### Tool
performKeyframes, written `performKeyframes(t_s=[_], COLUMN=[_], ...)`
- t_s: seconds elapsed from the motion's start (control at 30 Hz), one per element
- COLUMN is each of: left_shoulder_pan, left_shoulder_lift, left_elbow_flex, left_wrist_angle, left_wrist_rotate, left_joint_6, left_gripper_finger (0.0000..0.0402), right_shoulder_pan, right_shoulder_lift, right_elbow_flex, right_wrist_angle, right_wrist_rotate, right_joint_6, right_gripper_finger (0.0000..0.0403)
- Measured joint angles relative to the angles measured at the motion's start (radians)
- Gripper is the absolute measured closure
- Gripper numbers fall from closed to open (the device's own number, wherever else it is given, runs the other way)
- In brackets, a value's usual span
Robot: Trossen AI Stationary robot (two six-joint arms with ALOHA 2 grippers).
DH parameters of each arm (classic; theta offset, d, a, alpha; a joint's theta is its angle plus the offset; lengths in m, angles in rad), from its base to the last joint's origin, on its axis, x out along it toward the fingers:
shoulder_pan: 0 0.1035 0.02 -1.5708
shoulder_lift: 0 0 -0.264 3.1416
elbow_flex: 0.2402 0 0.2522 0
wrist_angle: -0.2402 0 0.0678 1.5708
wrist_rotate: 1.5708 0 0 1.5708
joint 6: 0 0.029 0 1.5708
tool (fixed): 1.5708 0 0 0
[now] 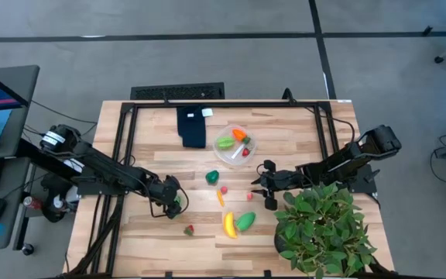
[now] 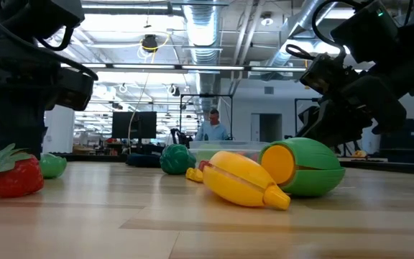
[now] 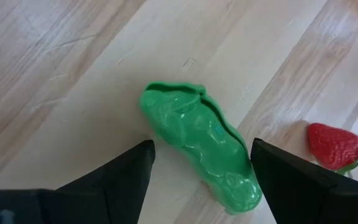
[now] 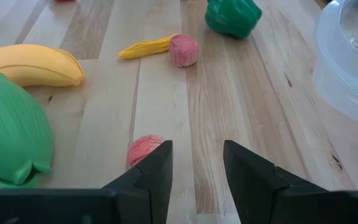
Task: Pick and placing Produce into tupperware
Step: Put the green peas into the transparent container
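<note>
Green pod [image 3: 197,146] between left pincer [image 3: 201,171] fingers shows best wrist-side.

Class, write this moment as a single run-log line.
left gripper: open over green pea pod | right gripper: part open, empty, beside pink piece | clear bowl: partly filled

At frame centre the clear bowl [image 1: 235,146] holds green and orange pieces; a banana [image 1: 228,225] lies lower on the bench [image 1: 145,139].
</note>
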Motion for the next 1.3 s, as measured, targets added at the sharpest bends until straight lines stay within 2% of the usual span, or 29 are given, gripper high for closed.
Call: performKeyframes(t_s=[0.4,0.83,1.3], left_shoulder_pan=[0.019,0.019,0.021], left_shoulder_lift=[0.0,0.001,0.003], left_elbow_flex=[-0.001,-0.004,-0.005], left_wrist_angle=[-0.01,-0.026,-0.022], left_wrist_rotate=[0.019,-0.006,-0.082], left_joint_6=[0.188,0.692,0.729], left_gripper_finger=[0.0132,0.0132,0.0132], right_shoulder_pan=[0.0,0.0,0.0], right_shoulder_lift=[0.0,0.0,0.0], right_elbow_flex=[0.0,0.0,0.0], right_wrist_angle=[0.0,0.0,0.0], right_wrist_rotate=[0.0,0.0,0.0], right_joint_6=[0.002,0.009,0.009], right_gripper_finger=[0.027,0.0269,0.027])
